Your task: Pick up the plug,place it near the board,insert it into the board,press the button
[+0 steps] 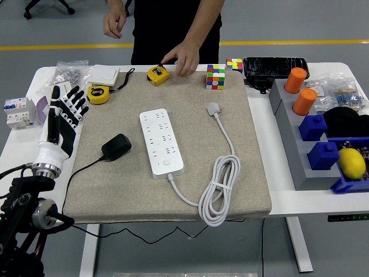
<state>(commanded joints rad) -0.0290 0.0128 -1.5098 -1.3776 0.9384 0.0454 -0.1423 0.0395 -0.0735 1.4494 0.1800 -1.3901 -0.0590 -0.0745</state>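
A black plug adapter (116,147) lies on the beige mat (115,190), just left of the white power strip (161,142), its black cord trailing off toward the mat's lower left. The strip's white cable coils at the lower right (219,190) and ends in a white plug (214,108). My left hand (62,118) is raised at the mat's left edge, fingers spread, holding nothing, well left of the adapter. The right arm is not visible.
A person stands at the far side; one hand (183,57) hovers by a yellow tape measure (157,75), the other (115,22) is lifted off the table. Rubik's cubes (215,77), a second tape measure (98,94), white sockets at the left, and blue and grey bins (323,135) at the right.
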